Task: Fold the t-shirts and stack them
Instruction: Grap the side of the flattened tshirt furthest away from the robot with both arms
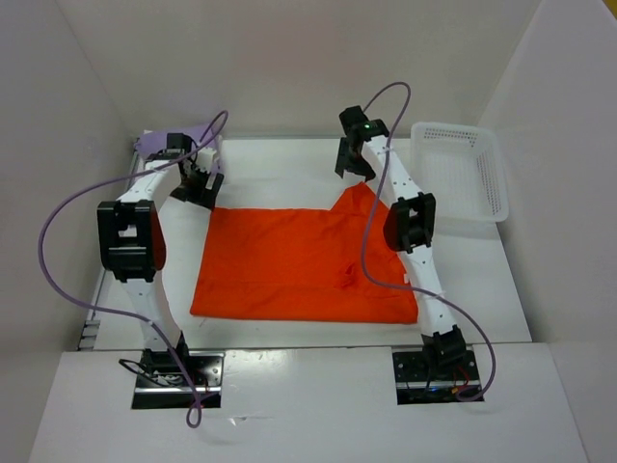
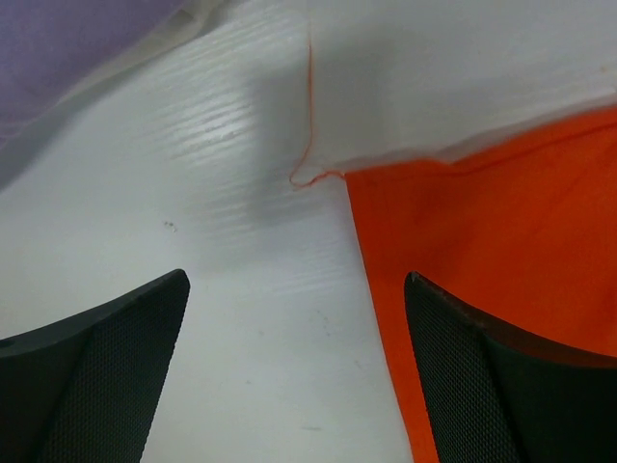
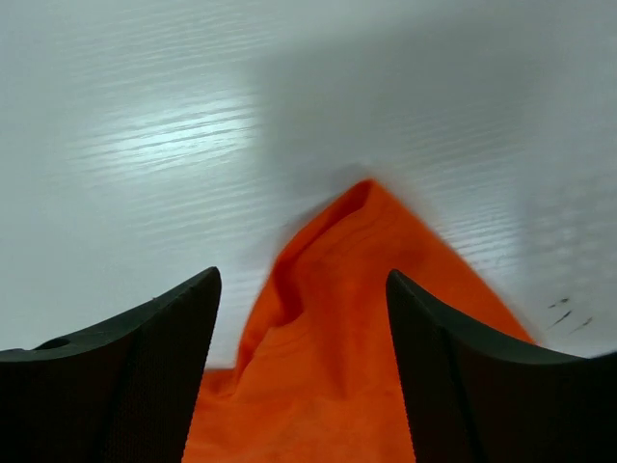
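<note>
Both spread, empty, left gripper and right gripper; risk: peaked corner of orange t-shirt left bunched, skewing fold.

left hand spread wide, right hand parted

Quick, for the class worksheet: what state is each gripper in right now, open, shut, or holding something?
Left gripper: open, holding nothing.
Right gripper: open, its fingers above a corner of the orange shirt, not clamped on it.
</note>
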Action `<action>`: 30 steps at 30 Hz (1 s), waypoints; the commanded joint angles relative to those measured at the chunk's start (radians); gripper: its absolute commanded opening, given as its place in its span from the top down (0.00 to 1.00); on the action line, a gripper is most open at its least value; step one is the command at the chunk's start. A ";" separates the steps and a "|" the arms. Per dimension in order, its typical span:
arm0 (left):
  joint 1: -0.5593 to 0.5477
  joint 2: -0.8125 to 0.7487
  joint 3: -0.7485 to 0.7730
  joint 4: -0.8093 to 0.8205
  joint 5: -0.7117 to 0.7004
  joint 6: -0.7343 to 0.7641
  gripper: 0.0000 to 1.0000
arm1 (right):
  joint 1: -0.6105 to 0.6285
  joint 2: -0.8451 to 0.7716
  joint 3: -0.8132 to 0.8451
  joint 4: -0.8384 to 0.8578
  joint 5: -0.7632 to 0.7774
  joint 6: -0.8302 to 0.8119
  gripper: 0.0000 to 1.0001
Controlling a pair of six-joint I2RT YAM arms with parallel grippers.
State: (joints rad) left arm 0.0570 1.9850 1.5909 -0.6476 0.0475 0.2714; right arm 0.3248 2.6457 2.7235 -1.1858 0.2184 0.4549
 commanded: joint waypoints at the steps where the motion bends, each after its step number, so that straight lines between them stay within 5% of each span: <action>1: -0.003 0.052 0.041 0.065 0.031 -0.070 0.01 | -0.050 0.006 0.090 -0.041 0.053 -0.012 0.25; 15: -0.051 0.170 0.037 0.098 0.089 -0.118 0.04 | -0.043 0.117 0.042 -0.051 -0.024 -0.035 0.23; 20: -0.060 0.198 0.047 0.075 0.098 -0.109 0.28 | -0.043 0.117 -0.014 -0.060 -0.034 -0.035 0.27; 23: -0.060 0.173 0.008 0.075 0.098 -0.109 0.31 | -0.043 0.117 -0.015 -0.060 -0.034 -0.035 0.41; 26: -0.060 0.173 -0.006 0.086 0.089 -0.100 0.39 | -0.043 0.094 -0.015 -0.060 -0.034 -0.035 0.67; 28: -0.060 0.173 0.003 0.077 0.089 -0.100 0.50 | -0.043 0.080 -0.033 -0.060 -0.034 -0.035 0.88; 29: -0.060 0.173 0.003 0.077 0.089 -0.100 0.65 | -0.043 0.071 -0.033 -0.069 -0.034 -0.035 0.98; 30: -0.060 0.164 0.003 0.077 0.089 -0.100 0.72 | -0.043 0.045 -0.050 -0.069 -0.025 -0.035 1.00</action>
State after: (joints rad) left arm 0.0002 2.1483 1.6207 -0.5396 0.1207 0.1726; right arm 0.2745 2.7457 2.7182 -1.2129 0.1951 0.4206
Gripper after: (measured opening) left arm 0.336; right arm 0.033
